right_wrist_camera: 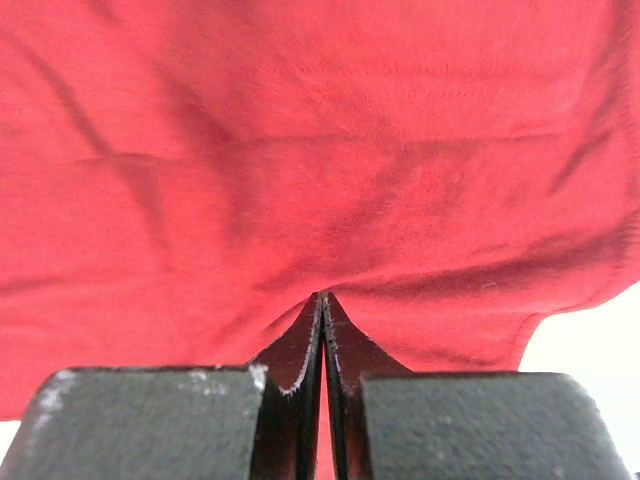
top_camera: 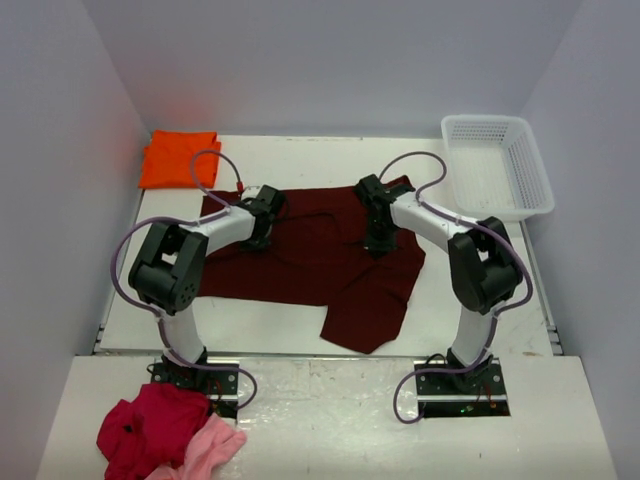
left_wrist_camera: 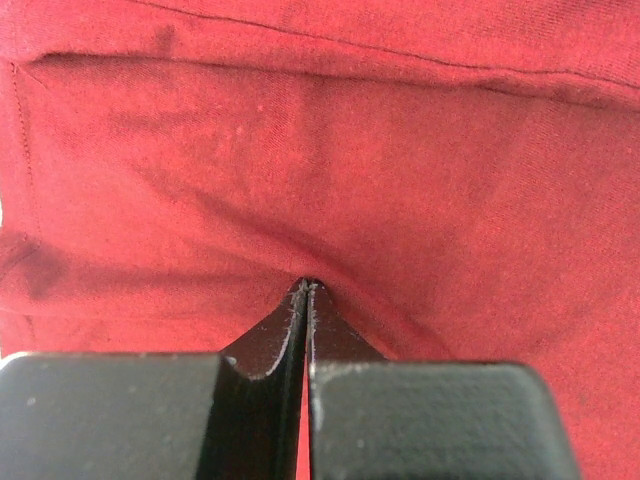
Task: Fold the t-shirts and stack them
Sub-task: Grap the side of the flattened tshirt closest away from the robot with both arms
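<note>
Left jaws: the left gripper [left_wrist_camera: 308, 285] has its jaws pressed together, pinching a pucker of the maroon t-shirt [top_camera: 320, 255] near its far left edge.
Right jaws: the right gripper [right_wrist_camera: 323, 296] is likewise closed, nipping the same shirt in the middle of its right part; creases fan out from the tips.
Maroon shirt, lie: spread nearly flat, its long axis running left to right across the worktop [top_camera: 290, 160], with one flap reaching toward the near edge at right of centre. Which end is the neck I cannot tell.
Orange t-shirt [top_camera: 178, 158]: folded, beyond the maroon shirt's far left corner and apart from it.
Basket [top_camera: 535, 185]: white mesh, beyond the maroon shirt's right side.
Surface and room: white worktop, plain pale walls [top_camera: 330, 60] on three sides.
Near ledge: a crimson garment [top_camera: 150, 425] and a pink garment [top_camera: 212, 450], crumpled and touching, nearer than the maroon shirt's left end.
Count: two arms, two t-shirts, one basket, two other garments.
</note>
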`<act>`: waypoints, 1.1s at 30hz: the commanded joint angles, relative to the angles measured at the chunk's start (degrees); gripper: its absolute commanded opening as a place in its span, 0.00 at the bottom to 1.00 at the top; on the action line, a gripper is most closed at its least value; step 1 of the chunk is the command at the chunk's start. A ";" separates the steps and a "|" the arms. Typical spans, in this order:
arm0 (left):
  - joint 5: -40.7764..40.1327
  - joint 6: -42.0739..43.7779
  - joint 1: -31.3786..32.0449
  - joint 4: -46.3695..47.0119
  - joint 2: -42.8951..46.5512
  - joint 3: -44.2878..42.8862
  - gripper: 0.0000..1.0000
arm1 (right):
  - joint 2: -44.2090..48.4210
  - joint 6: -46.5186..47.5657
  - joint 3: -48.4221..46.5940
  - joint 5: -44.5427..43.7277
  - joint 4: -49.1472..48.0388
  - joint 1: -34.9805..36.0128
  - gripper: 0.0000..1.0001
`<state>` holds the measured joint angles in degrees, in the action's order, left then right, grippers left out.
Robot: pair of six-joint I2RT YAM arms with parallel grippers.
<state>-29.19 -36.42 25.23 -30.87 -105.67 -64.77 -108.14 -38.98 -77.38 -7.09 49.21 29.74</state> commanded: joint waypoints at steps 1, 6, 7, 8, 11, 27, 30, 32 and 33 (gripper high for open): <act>0.71 -1.54 -0.01 0.46 2.13 1.23 0.00 | 6.26 3.03 -2.34 -5.99 0.46 0.59 0.00; -1.13 -2.33 1.30 0.81 5.99 2.46 0.00 | 17.51 3.21 2.83 -2.93 -0.17 0.59 0.37; -1.65 -2.51 1.48 0.81 6.78 2.89 0.00 | 19.09 2.78 3.90 -2.40 0.62 0.59 0.43; -2.01 -2.68 1.66 0.81 7.66 3.16 0.00 | 20.50 2.42 5.21 -1.53 1.06 0.59 0.45; -3.94 -2.69 3.15 0.38 10.83 3.51 0.03 | 26.30 2.42 11.54 2.94 1.59 1.55 0.48; -3.51 -1.19 5.18 -2.52 19.62 2.37 0.06 | 43.27 -13.38 38.96 6.74 1.24 18.33 0.49; -3.51 -1.19 5.70 -2.52 19.97 2.37 0.06 | 44.24 -16.91 41.96 6.74 -0.16 20.18 0.49; -3.24 -1.19 5.97 -2.44 20.15 2.37 0.06 | 44.77 -18.75 44.41 9.54 -3.83 21.15 0.48; -3.15 -1.11 5.97 -2.44 20.15 2.46 0.06 | 44.68 -19.46 44.95 10.42 -4.90 21.50 0.49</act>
<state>-30.92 -37.43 30.70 -32.80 -87.88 -61.23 -64.64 -52.71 -34.17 0.64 48.84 50.17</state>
